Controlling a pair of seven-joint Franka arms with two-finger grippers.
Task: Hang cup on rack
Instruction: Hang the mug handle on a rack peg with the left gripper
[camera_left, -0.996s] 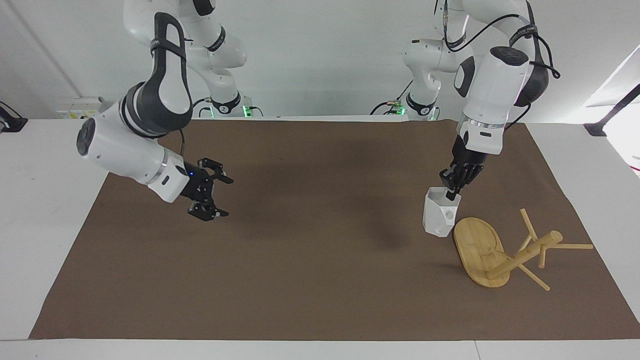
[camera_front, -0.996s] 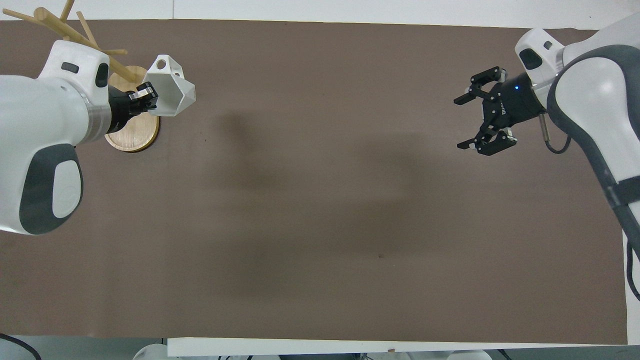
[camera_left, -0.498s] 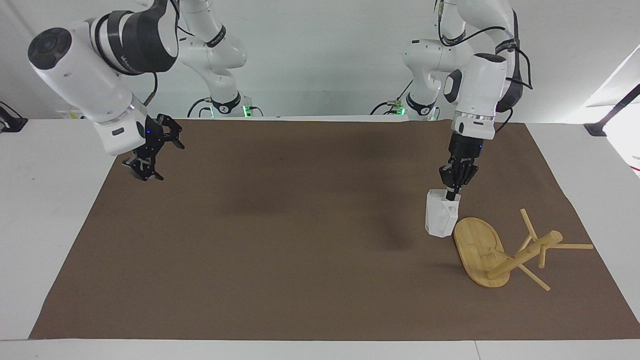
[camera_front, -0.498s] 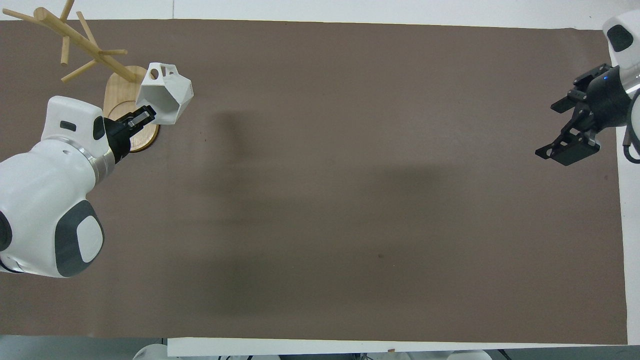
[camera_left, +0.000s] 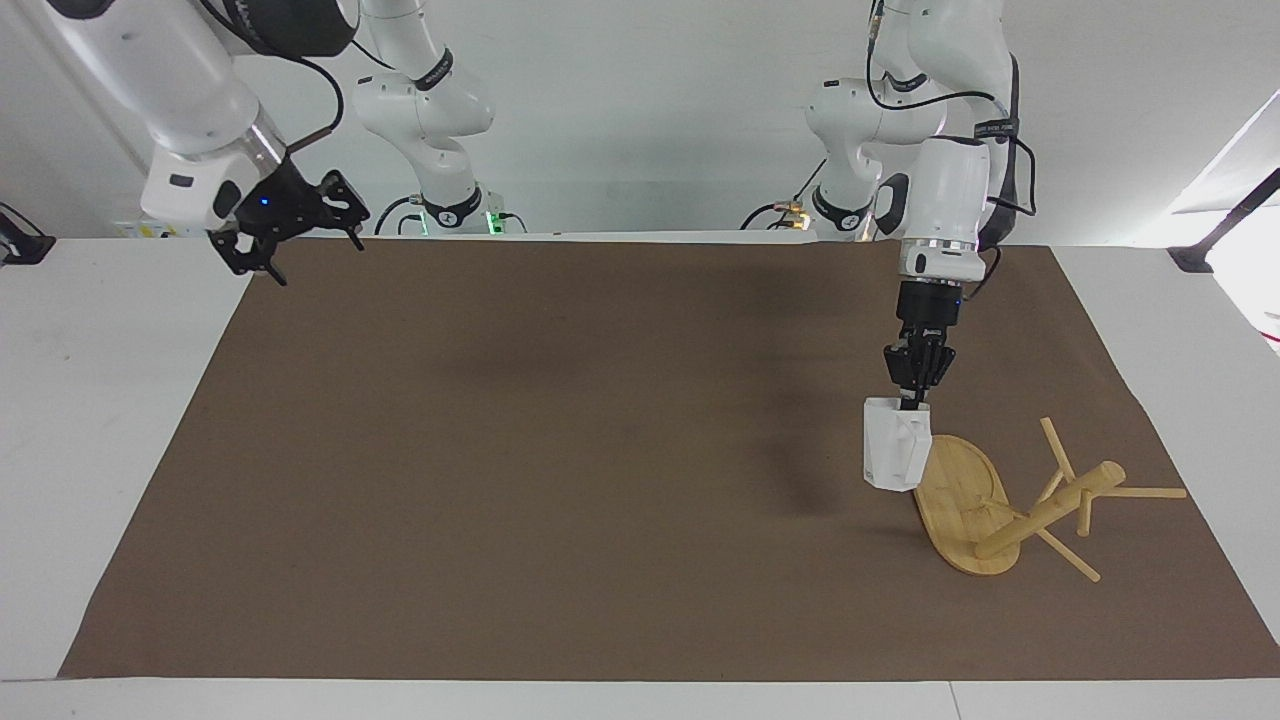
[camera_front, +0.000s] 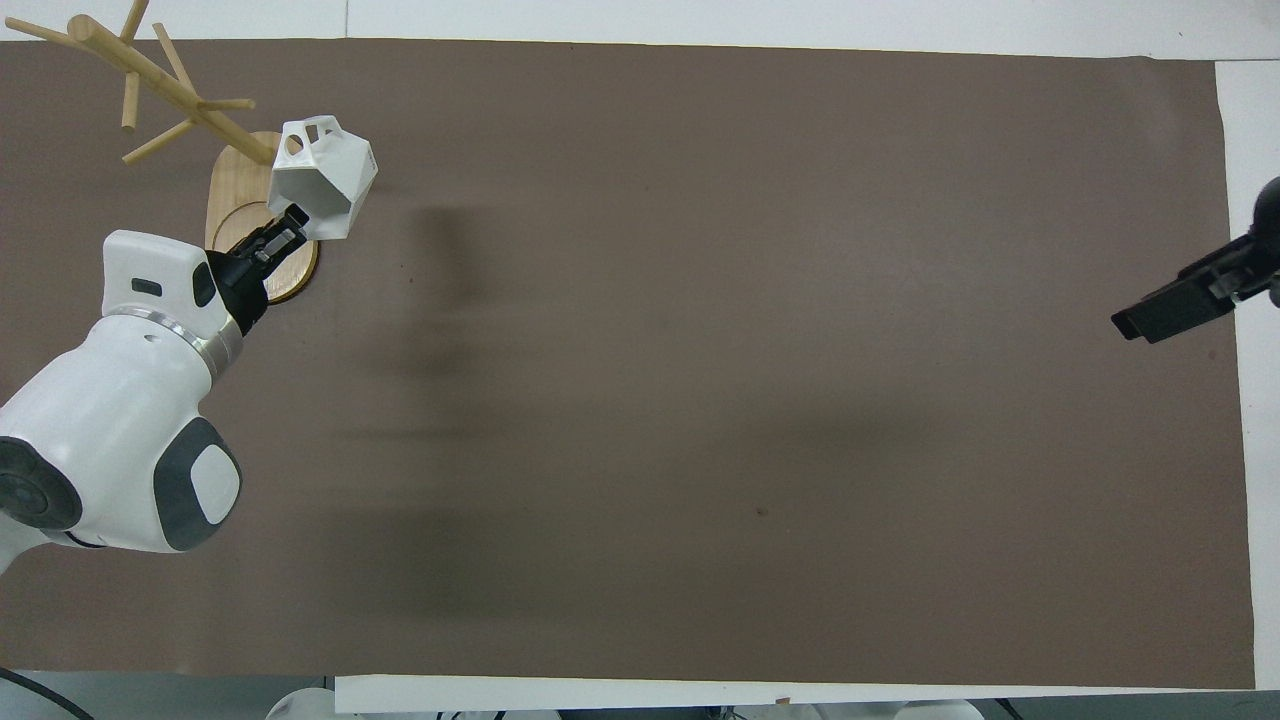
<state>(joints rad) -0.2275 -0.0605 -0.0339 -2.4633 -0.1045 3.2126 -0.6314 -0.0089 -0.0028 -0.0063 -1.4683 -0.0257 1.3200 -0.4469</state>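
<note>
Brown mat covers the table; rack stands upright at the left arm's end, oval base flat on the mat, post and pegs off the mat surface; left gripper pinches the rim of the cup, which hangs tilted in the air just beside the rack's base, nothing visible inside; right gripper moves away, jaws wide, over the mat's corner at the right arm's end.

No legible text — anywhere.
</note>
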